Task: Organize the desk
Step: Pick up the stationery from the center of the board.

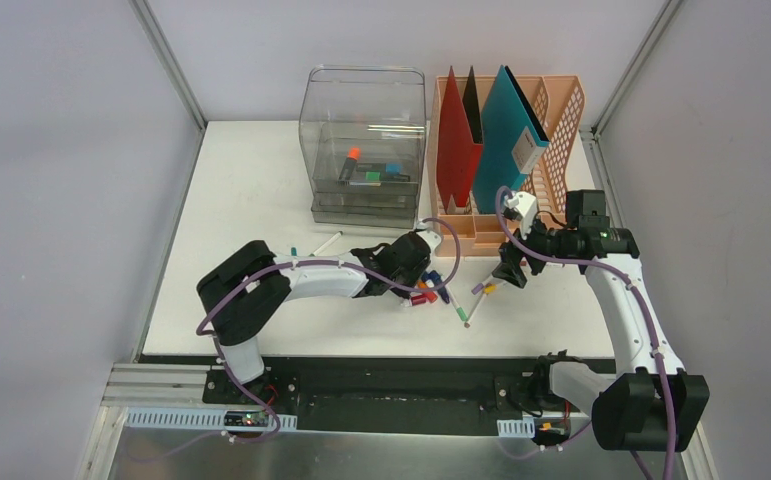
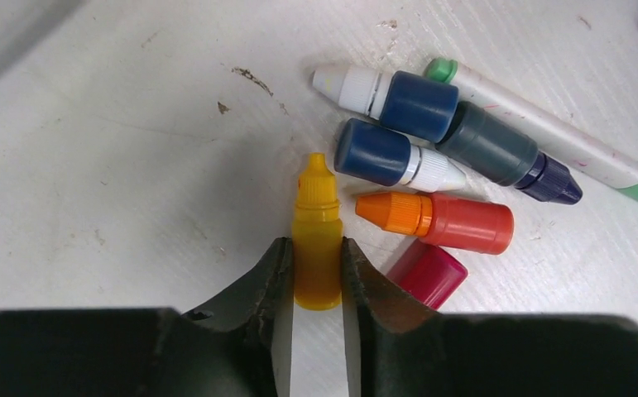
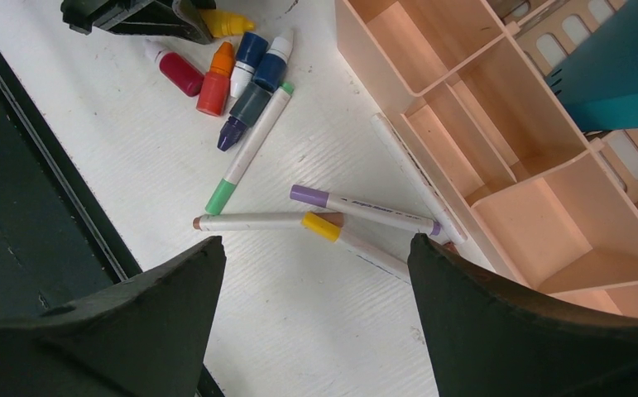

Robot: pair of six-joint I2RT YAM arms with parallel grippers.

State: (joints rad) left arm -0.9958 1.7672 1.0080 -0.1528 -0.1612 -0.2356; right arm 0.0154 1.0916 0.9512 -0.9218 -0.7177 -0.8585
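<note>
The desk (image 1: 251,190) is a flat white top, scuffed with small dark marks. Aluminium rails and grey walls run along its left and right edges. Open surface stretches across its left part, while the far edge carries a clear drawer box (image 1: 361,110) and, just beside it, a peach file rack (image 1: 561,115). The left arm reaches low toward the front centre. There the left gripper (image 2: 317,273) pinches a yellow dropper bottle (image 2: 316,236) lying on the desk, fingers touching both its sides, beside a red bottle (image 2: 464,225) and a green-tipped marker (image 3: 253,145). The right arm bends inward, its right gripper (image 3: 315,241) spread wide above the loose markers, gripping none.
</note>
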